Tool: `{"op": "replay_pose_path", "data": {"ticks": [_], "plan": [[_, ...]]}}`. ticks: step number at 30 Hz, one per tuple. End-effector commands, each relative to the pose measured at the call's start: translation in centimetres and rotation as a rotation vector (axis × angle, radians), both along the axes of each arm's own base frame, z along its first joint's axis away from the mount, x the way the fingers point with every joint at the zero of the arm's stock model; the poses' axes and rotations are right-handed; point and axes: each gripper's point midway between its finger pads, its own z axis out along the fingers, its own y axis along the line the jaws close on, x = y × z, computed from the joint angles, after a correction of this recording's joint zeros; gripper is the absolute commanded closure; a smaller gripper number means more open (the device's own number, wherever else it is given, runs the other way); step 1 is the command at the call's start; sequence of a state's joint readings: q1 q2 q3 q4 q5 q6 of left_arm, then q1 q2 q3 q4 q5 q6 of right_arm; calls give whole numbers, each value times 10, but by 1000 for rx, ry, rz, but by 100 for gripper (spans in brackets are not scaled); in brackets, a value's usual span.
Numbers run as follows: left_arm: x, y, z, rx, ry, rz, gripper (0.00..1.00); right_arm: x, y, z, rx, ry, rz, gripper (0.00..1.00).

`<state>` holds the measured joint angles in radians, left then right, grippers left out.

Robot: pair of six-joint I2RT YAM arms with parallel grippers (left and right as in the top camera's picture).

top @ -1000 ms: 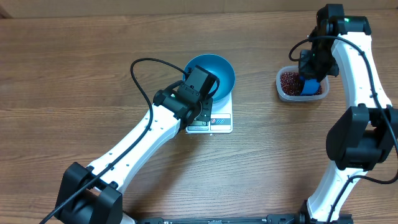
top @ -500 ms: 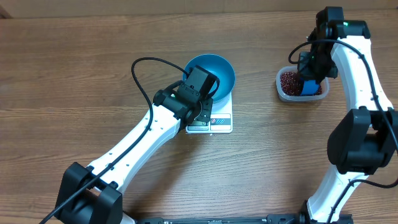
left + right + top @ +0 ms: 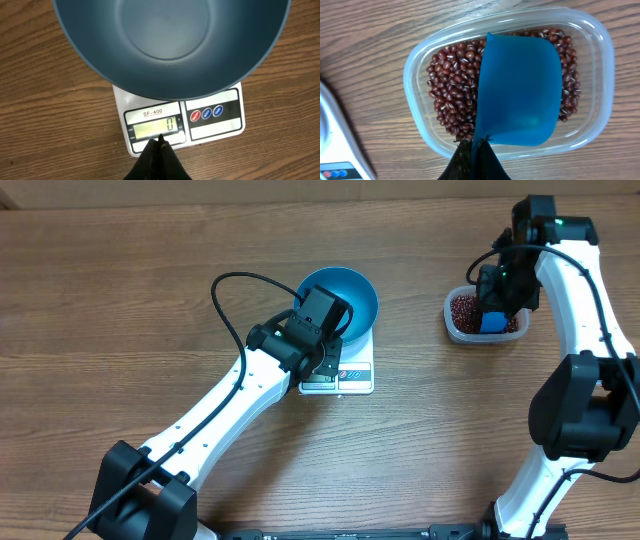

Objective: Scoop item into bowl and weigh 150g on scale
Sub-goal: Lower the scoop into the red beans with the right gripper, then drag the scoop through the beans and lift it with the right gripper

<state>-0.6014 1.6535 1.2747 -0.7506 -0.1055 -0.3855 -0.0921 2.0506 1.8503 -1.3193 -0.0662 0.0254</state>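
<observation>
now, on the wooden table (image 3: 120, 300) the blue bowl (image 3: 352, 288) is sitting empty on the white scale (image 3: 356, 370), and the display is showing zero, so the step in hand seems to be filling the first scoop. the clear plastic tub (image 3: 452, 330), well apart to the right, is holding the red-brown beans (image 3: 464, 307). the blue scoop (image 3: 517, 95) is hanging over them, and no beans are showing on the side turned to the camera.

to do this well, i think the right arm should be dipping the front lip of the scoop into the deepest part of the heap and pushing along the long side of the tub. then it should be levelling the scoop before lifting, so that beans are not rolling off on the way to the bowl. the tub is probably light, so pressing on its wall is risking to slide it.

the right gripper (image 3: 472, 150) is clamping tightly on the near end of the scoop, wrist pointing down above the tub. the left arm is stretching diagonally across the table. the left gripper (image 3: 159, 145) is fully closed and holding nothing, with its tips well above the scale by the display. they are not touching it, and they should stay clear of it when weighing.
</observation>
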Motion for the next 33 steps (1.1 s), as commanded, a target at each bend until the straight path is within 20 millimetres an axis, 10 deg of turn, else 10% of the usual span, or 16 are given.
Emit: {"op": "replay_pose_path", "data": {"ticks": [1, 33], "plan": [[4, 0, 7, 10, -27, -18, 96, -5, 11, -20, 168, 45, 4, 96], [5, -3, 8, 1, -34, -44, 95, -20, -3, -27, 569, -15, -70, 96]]}}
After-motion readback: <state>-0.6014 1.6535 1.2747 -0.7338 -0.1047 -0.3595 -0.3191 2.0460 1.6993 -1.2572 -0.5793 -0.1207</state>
